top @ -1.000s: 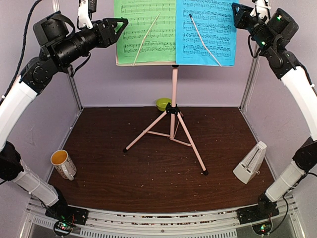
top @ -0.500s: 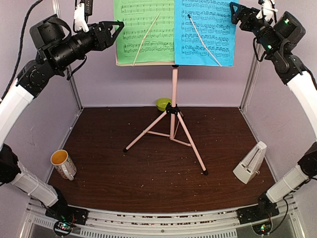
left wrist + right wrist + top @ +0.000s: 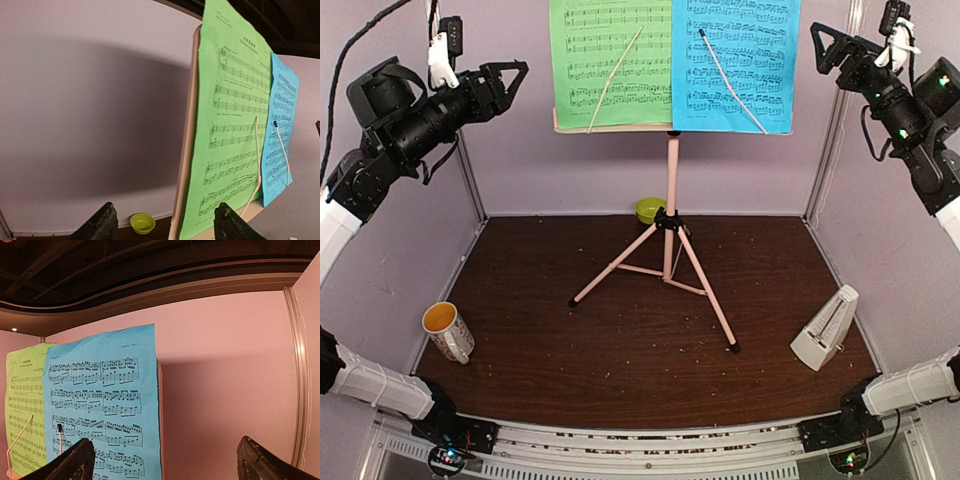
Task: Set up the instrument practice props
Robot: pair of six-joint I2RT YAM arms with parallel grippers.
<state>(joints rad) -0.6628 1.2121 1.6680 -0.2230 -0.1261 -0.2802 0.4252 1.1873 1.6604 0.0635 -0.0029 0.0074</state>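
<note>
1. Centre of the top view: pink music stand point(image 3: 672, 175), upright on three spread legs on the dark table point(image 3: 620, 350), with its desk at the upper edge of the frame.
2. On that desk, side by side with inner edges meeting: green music sheet point(image 3: 610, 60) to the left, blue music sheet point(image 3: 735, 60) to the right, each crossed slantwise by a thin pale wire point(image 3: 616, 78).
3. Lower right of the top view: pale pyramid metronome point(image 3: 825, 330), upright on the table and well apart from the stand's legs.
4. Upper left of the top view: left gripper point(image 3: 512, 86), high in the air, aimed toward the green sheet but clear of it. In the left wrist view, both fingers point(image 3: 102, 225) at the bottom edge, spread wide, nothing clasped between.
5. Upper right of the top view: right gripper point(image 3: 823, 48), likewise aloft, near the blue sheet's outer edge without touching. In the right wrist view, fingers point(image 3: 70, 462) down in the bottom corners, parted wide and empty.
6. Lower left of the top view: white mug point(image 3: 448, 330), orange inside, on the table close to the left wall.
7. Just behind the stand's hub, at the back edge of the table: small lime-green bowl point(image 3: 650, 210).
</note>
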